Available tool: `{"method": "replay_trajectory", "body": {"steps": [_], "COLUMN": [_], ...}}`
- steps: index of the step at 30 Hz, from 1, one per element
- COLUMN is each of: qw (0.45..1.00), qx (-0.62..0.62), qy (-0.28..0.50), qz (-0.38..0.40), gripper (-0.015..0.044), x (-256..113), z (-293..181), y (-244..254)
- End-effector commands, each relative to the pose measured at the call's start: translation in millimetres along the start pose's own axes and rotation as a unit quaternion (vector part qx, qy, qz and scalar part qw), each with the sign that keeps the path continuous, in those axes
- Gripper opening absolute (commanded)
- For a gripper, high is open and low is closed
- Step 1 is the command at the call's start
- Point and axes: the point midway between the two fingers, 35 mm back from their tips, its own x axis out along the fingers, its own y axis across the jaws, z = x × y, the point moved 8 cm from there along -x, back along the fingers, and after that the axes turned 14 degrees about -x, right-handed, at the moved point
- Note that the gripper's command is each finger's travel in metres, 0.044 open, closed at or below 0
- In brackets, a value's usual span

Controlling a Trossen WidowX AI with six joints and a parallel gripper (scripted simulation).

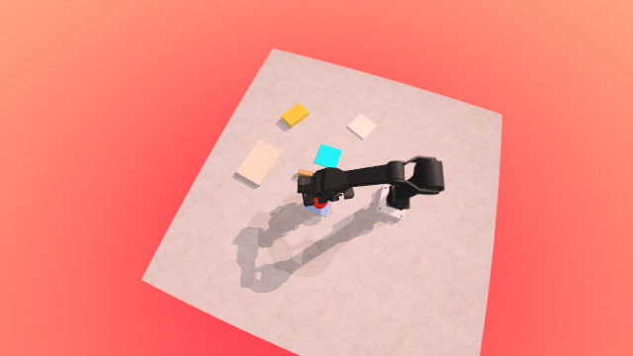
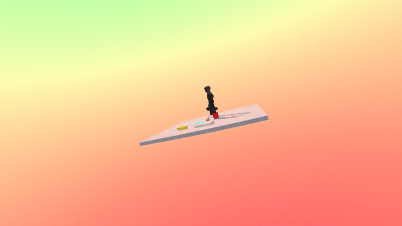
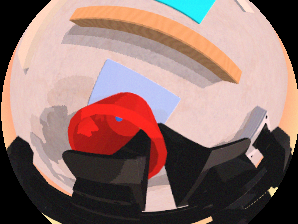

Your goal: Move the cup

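The red cup (image 1: 320, 203) (image 2: 215, 115) (image 3: 127, 102) is at the pale blue pad (image 1: 322, 213) (image 3: 145, 85). The frames do not settle whether its base touches the pad. The wrist view looks into its mouth and shows a blue marble (image 3: 118, 119) inside; other marbles are hidden. My gripper (image 3: 153, 127) is shut on the cup's wall, one finger inside the rim and one outside. In the top view the arm partly covers the cup. The cyan pad (image 1: 327, 155) (image 2: 200, 122) (image 3: 192, 7) lies beyond the orange bar and bears nothing.
The low orange wooden bar (image 1: 305, 172) (image 3: 160, 31) stands between the two pads. A cream block (image 1: 258, 163) (image 2: 204, 124) and a yellow block (image 1: 295, 115) (image 2: 182, 128) lie farther out. A flat off-white square (image 1: 362, 126) lies beyond the cyan pad.
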Motion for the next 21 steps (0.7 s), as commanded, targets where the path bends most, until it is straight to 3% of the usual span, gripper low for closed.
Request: {"method": "replay_trajectory", "body": {"steps": [1,21], "qw": [1.0,1.0], "qx": [0.0,0.003], "qy": [0.0,0.003], "qz": [0.0,-0.001], "gripper": [0.0,0.0], "x": [-1.8,-59.0], "z": [0.1,1.8], "y": [0.1,-2.9]}}
